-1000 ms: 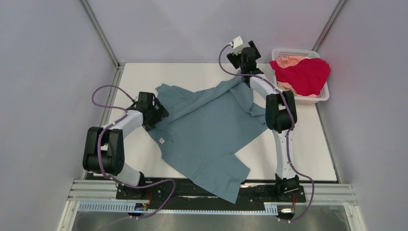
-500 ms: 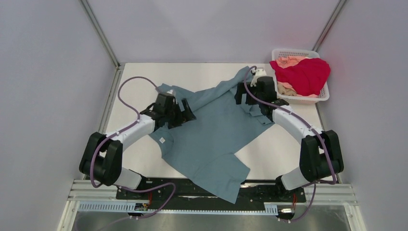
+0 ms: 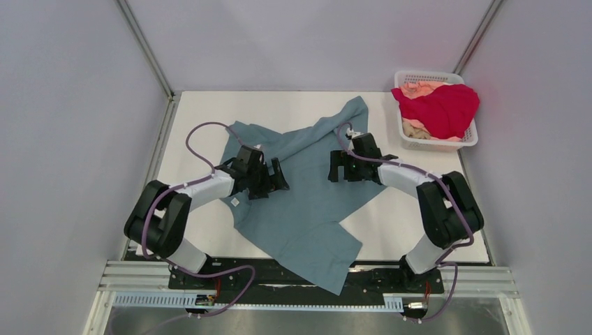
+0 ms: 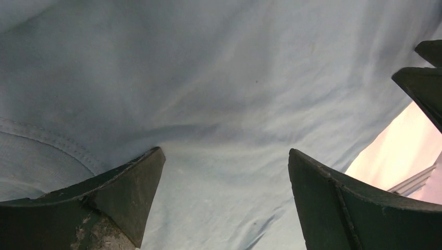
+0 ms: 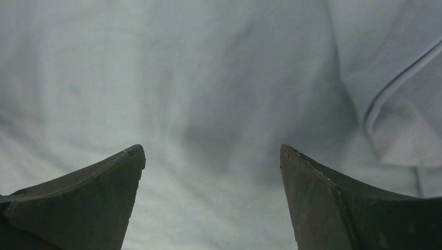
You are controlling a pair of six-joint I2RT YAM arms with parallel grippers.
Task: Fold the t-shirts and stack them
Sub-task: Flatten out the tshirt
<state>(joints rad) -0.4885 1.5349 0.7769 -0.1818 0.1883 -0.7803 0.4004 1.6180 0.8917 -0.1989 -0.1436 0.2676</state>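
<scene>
Left claw: your left gripper (image 3: 276, 178) (image 4: 224, 156) is spread wide with nothing between its fingers (image 4: 125, 187); in the left wrist view they sit at the lower corners with bare teal cloth filling the gap; you cannot tell whether the tips touch the cloth.
Right claw: your right gripper (image 3: 335, 167) (image 5: 211, 151) is likewise apart and holds nothing; in the right wrist view only teal cloth shows between the two dark fingers (image 5: 333, 198), with a curved seam at the right edge.
Claw positions: in the top view both sit over the middle of the frame, left of centre and right of centre, pointing toward each other across the cloth.
Teal t-shirt (image 3: 300, 202) (image 4: 219, 78) (image 5: 208, 67): lies rumpled and unfolded across the centre of the top view; one corner reaches toward the upper centre; the lower part hangs over the table's near edge at bottom centre.
Red t-shirt (image 3: 443, 108): heaped in the basket at the upper right, draping over its right rim.
Peach t-shirt (image 3: 419, 88): under the red one, showing at the pile's left side.
Basket (image 3: 433, 145): white lattice, at the table's upper right corner, apart from the teal cloth.
Table (image 3: 419, 216): white, bare at the lower right.
</scene>
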